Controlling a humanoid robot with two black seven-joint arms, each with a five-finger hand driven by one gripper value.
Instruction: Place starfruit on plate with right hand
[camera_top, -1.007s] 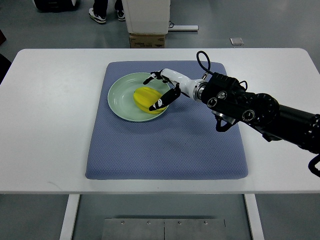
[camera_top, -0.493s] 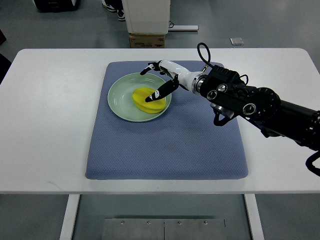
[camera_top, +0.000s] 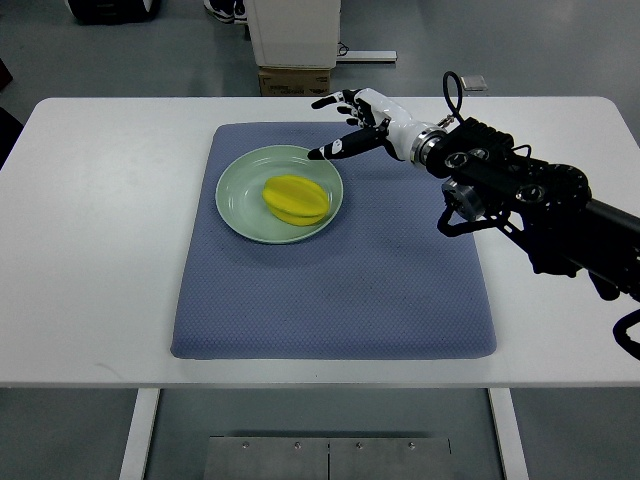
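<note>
The yellow starfruit (camera_top: 296, 199) lies on the pale green plate (camera_top: 240, 195), right of its middle, with nothing touching it. My right hand (camera_top: 345, 122) hovers above the far right rim of the plate, over the blue mat's (camera_top: 330, 290) back edge. Its white fingers with black tips are spread and hold nothing. The black right arm (camera_top: 520, 195) runs in from the right edge. No left arm shows.
The blue mat covers the middle of a white table (camera_top: 90, 240). Beyond the table's far edge stand a cardboard box (camera_top: 294, 80) and a white cabinet base (camera_top: 292, 30); a person's shoe (camera_top: 222, 10) shows at the top.
My right hand lifted off the starfruit and drew back to the upper right. The starfruit stays on the plate. The person's feet at the top have shifted.
</note>
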